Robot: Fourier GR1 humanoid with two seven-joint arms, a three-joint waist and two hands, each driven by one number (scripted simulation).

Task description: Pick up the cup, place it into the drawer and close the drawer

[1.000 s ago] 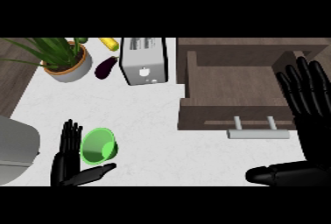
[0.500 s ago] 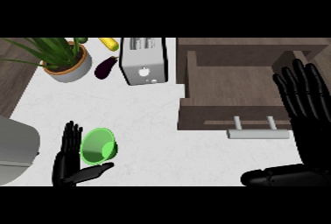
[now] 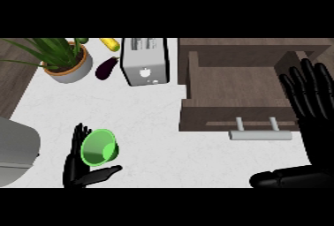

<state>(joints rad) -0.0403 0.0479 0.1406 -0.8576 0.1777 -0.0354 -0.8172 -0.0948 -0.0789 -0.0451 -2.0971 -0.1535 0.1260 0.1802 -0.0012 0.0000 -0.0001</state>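
On the white counter (image 3: 150,114), the left hand (image 3: 81,170) at seven o'clock is open beside a green cup (image 3: 100,147) standing upright, straight fingers behind it and thumb below. The open wooden drawer (image 3: 238,88) sits at two o'clock, its pale handle (image 3: 259,134) facing down. The right hand (image 3: 312,101) rests flat with straight fingers over the drawer's right edge. A toaster (image 3: 145,62), an aubergine (image 3: 107,69) and a potted plant (image 3: 64,59) stand from twelve towards ten o'clock

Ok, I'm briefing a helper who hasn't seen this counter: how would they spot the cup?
Start at the white counter and go to its lower left, away from the open wooden drawer at the right. There the left robot hand is open beside the cup. It is the only bright green thing there, round and open-mouthed.
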